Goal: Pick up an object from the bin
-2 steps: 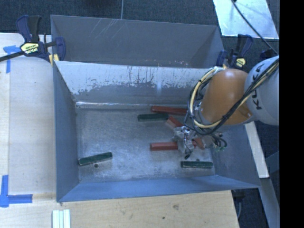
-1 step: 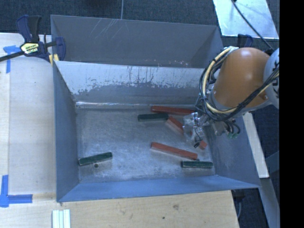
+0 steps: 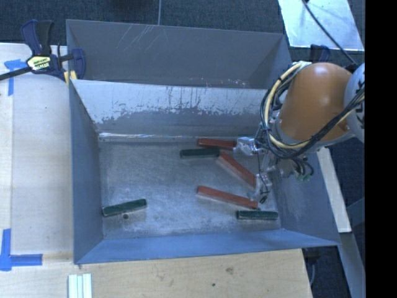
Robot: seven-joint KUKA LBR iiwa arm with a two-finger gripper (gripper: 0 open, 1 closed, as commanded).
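Red-brown and flat on the floor, the nearest red-brown stick (image 3: 224,197) has its right end just under the gripper (image 3: 263,192). The gripper hangs low by the right wall, below the arm's orange cover (image 3: 313,101). Whether it is released or clenched cannot be told from this angle, and nothing can be made out held in it. Trouble would likely start at that end. A grip taken at the very tip of a long stick would probably let it pivot or slide out on the lift. The right-hand green stick (image 3: 257,215), just beside that tip and closer to the front wall, could be nudged or pinched along with it. The sloping right wall is near too, so a descent slightly off line might scrape it. The grey metal bin (image 3: 84,166) holds six loose sticks, none stacked. Nearest the front lie the right-hand green one and, well apart from it, the left-hand green stick (image 3: 124,208). Next comes the red-brown one at the gripper, then the slanting red-brown stick (image 3: 236,166) angled down toward the gripper. Farthest back are the far green stick (image 3: 199,154) and the far red-brown stick (image 3: 216,143), near the back wall.
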